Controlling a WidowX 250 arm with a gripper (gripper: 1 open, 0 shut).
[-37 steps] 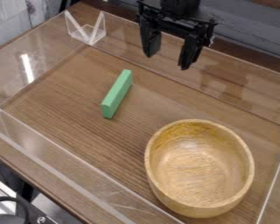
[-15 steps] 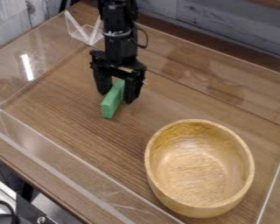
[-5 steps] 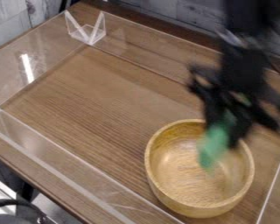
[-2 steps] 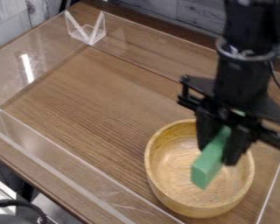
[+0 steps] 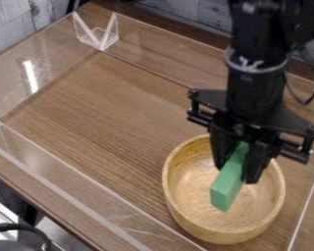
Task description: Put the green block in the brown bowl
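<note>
Fingers [image 5: 243, 165] clamp the green block [image 5: 231, 182] tilted above the brown bowl's [image 5: 186, 201] hollow; rim clear all round.

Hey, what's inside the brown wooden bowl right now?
Nothing rests in the round light-brown wooden bowl. The bright green rectangular block hangs over its hollow, gripped by the black claw. The block and claw hide part of the bowl's far inner wall.

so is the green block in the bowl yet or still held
Still held: the pincer is shut on the green block, which hangs tilted over the brown bowl's hollow.
</note>
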